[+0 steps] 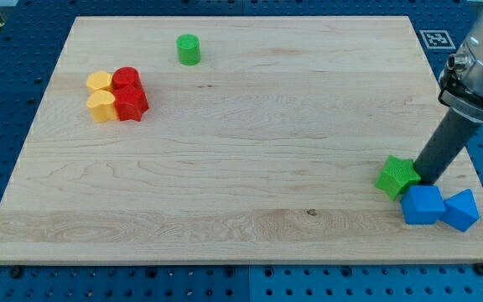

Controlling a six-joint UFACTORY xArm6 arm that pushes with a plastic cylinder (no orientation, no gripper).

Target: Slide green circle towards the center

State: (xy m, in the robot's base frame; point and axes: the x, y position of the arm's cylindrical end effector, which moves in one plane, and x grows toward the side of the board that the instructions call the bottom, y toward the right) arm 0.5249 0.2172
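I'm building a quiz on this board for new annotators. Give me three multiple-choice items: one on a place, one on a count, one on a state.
1. Where is the green circle?
A. near the view's top, left of middle
B. the view's bottom right
C. dead centre

2. How many blue blocks are there?
A. one
B. two
C. four

3. My tip is
A. pressed on the green circle
B. among the red blocks
C. beside the green star

Answers: 1 A, it stands alone near the top edge. 2 B, the blue cube and another blue block sit at bottom right. 3 C, the rod ends at the star's right side, far from the circle.
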